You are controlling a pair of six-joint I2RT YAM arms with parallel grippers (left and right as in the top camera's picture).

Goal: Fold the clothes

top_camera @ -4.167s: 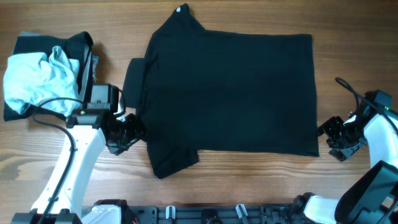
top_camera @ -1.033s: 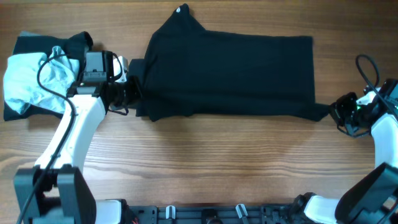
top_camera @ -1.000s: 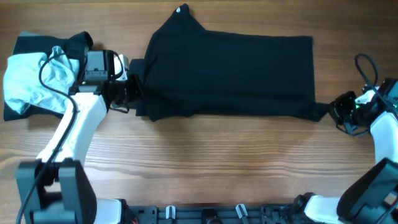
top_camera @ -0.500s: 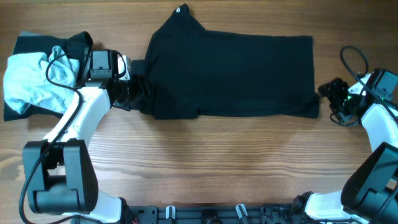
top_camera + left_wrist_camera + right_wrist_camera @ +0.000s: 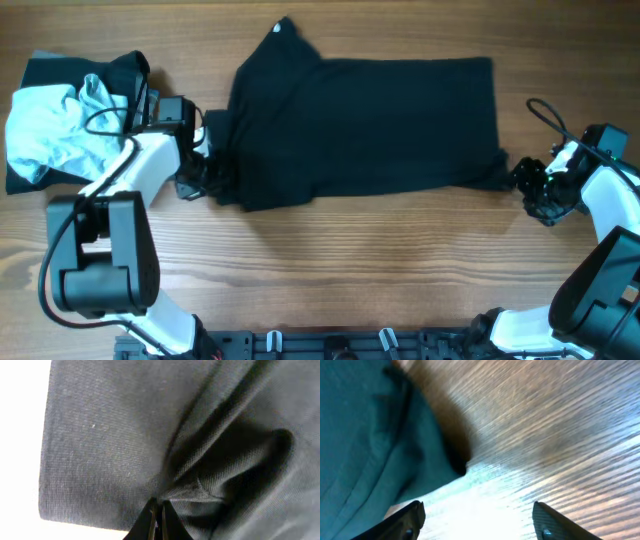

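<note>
One lengthwise fold looks done: the black T-shirt (image 5: pixel 370 120) lies as a wide band on the worktop (image 5: pixel 350 270). Your left gripper (image 5: pixel 203 183) jaws pinch its sleeve end; right gripper (image 5: pixel 528 188) jaws stand wide, empty, beside the hem. Crosswise folds remain.
</note>
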